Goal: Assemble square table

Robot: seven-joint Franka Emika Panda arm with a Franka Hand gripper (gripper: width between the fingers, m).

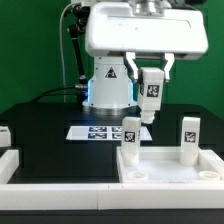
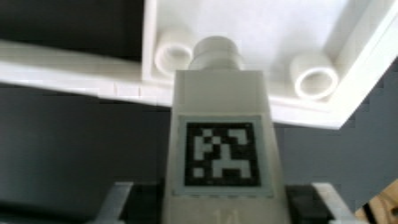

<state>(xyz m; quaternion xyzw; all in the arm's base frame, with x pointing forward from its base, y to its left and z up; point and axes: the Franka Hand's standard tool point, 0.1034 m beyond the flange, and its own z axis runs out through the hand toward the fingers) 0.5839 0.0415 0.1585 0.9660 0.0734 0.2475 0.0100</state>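
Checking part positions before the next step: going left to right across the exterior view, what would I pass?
Marker board → first upright leg → held leg → second upright leg.

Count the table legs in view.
3. One leg is in the gripper; two more stand upright on the square top, one at the exterior view's left, one at its right. A fourth may be out of view.

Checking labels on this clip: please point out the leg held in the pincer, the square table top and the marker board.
held leg (image 1: 152, 93), exterior view, on its tagged face
table top (image 1: 160, 161), exterior view, on its bare inner surface
marker board (image 1: 95, 131), exterior view, on its printed tags
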